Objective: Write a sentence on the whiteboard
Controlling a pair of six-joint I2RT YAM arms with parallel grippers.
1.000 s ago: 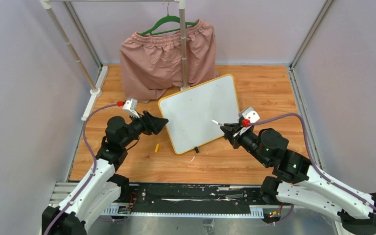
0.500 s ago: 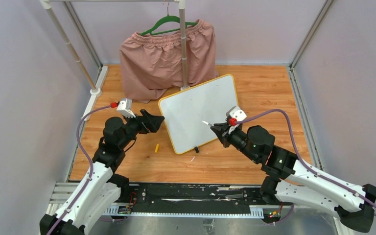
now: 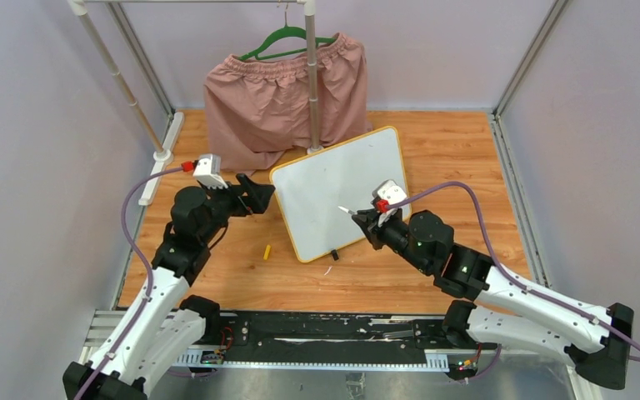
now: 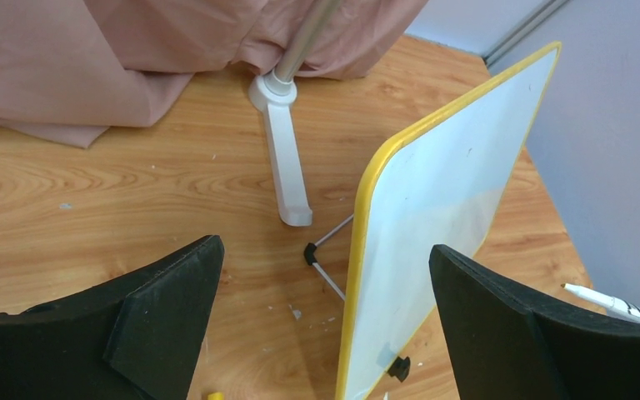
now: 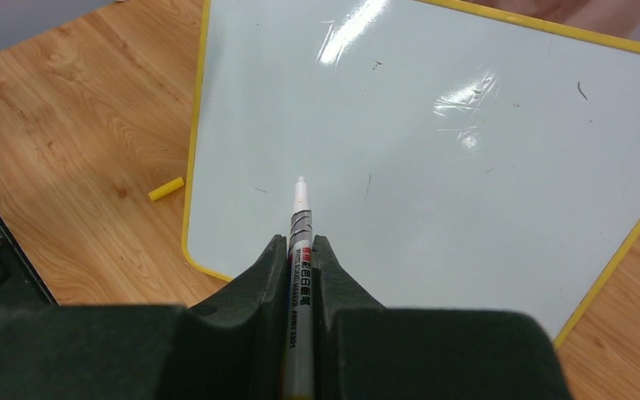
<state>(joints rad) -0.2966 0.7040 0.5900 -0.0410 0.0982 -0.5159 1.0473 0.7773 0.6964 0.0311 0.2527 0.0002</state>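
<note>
The left gripper point(image 3: 254, 196) hangs just beside the left edge of the whiteboard point(image 3: 337, 187), its jaws spread wide with nothing between them. Its own wrist camera looks through that gap point(image 4: 325, 247) and catches what the overhead view hides: the whiteboard point(image 4: 442, 208) stands tilted back on a thin wire prop with a small black foot point(image 4: 309, 252), close to the white base of the clothes rack point(image 4: 282, 158). A small yellow cap point(image 3: 267, 250) lies on the wooden table point(image 3: 217, 275), near the board's left edge. Behind, pink shorts point(image 3: 283, 96) hang from a green hanger point(image 3: 283, 37), their hem reaching the table. The whiteboard sits mid-table, angled, yellow frame all round. From the right, the right gripper point(image 3: 358, 217) is clamped on a marker point(image 3: 347, 210) whose white tip points over the board's lower middle. The right wrist view shows the marker point(image 5: 300, 217) pinched between the fingers point(image 5: 271, 267), and a glossy board face point(image 5: 433, 158) with a few tiny dark flecks; whether the tip touches, I cannot tell.
</note>
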